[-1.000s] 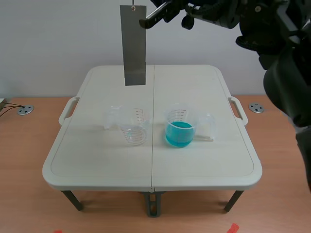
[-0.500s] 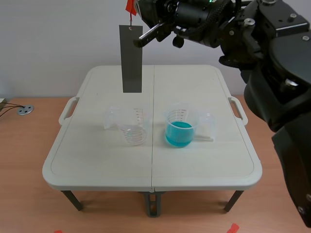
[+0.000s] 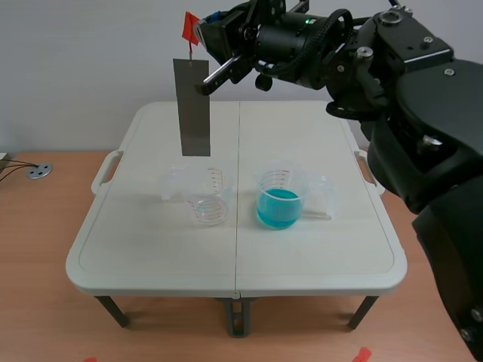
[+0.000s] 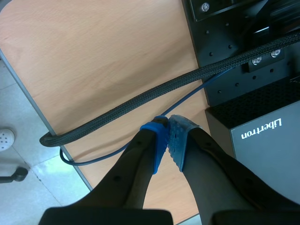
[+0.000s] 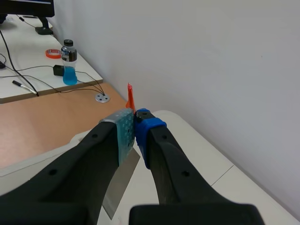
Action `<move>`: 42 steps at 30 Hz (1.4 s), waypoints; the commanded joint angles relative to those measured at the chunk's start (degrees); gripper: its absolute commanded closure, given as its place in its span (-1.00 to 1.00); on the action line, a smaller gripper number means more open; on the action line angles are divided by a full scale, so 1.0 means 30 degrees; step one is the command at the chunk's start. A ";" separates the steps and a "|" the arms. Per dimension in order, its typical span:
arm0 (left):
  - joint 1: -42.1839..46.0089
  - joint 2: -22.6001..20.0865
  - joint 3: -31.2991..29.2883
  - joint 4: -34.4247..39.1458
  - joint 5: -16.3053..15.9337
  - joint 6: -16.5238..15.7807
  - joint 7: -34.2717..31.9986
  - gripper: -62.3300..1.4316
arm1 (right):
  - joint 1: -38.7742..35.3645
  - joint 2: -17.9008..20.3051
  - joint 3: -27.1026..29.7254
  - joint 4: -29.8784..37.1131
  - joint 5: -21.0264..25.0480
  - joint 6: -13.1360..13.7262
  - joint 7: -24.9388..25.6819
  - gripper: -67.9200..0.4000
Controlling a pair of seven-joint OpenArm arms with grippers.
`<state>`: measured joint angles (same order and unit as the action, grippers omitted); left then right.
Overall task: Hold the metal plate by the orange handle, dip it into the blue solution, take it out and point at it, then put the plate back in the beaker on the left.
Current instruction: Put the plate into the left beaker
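- The right gripper (image 3: 201,32), at the upper middle of the scene view, is clenched on the orange handle (image 3: 189,25). The metal plate (image 3: 192,108) hangs straight down from it.
- In the right wrist view the two pads pinch the orange handle (image 5: 130,99), with the plate (image 5: 120,186) dangling under the fingers.
- Change: over the last second the plate has dropped and slid left in the scene view. The handle was out of frame above and now shows.
- The right arm has swung further in and fills more of the upper right.
- The plate's lower edge now sits just above the empty beaker (image 3: 207,198) at centre left, a bit left of its middle. It is not inside yet.
- The beaker of blue solution (image 3: 279,201), right of centre on the table (image 3: 151,249), has not moved. The plate is well apart from it.
- Meaning: this looks like the put-back step, with the plate being lined up over the left beaker. It still has to shift slightly right and come down further.
- Risk: the plate hangs freely and may swing and clip the beaker rim.
- The left gripper (image 4: 168,136) has its pads pressed together on nothing. It is parked off the table above a cable (image 4: 140,101) and is not seen in the scene view.
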<state>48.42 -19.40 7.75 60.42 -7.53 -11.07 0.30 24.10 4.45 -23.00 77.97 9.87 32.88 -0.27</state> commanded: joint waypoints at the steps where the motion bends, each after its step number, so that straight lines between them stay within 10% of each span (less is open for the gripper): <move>1: 0.0306 -0.0109 -0.0066 0.0211 -0.0036 -0.0066 -0.0168 0.90 | 0.0525 -0.0007 -0.0160 0.0146 0.0262 -0.0007 0.0284 0.95; 42: 0.0306 -0.0109 -0.0066 -0.0073 0.0459 -0.0066 -0.0313 0.90 | 0.0430 -0.0838 -0.1020 -0.5472 -0.0240 0.0066 0.1880 0.95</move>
<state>48.42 -19.40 7.75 60.07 -6.04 -11.07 -0.30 24.08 2.24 -26.00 60.75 8.36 33.08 4.03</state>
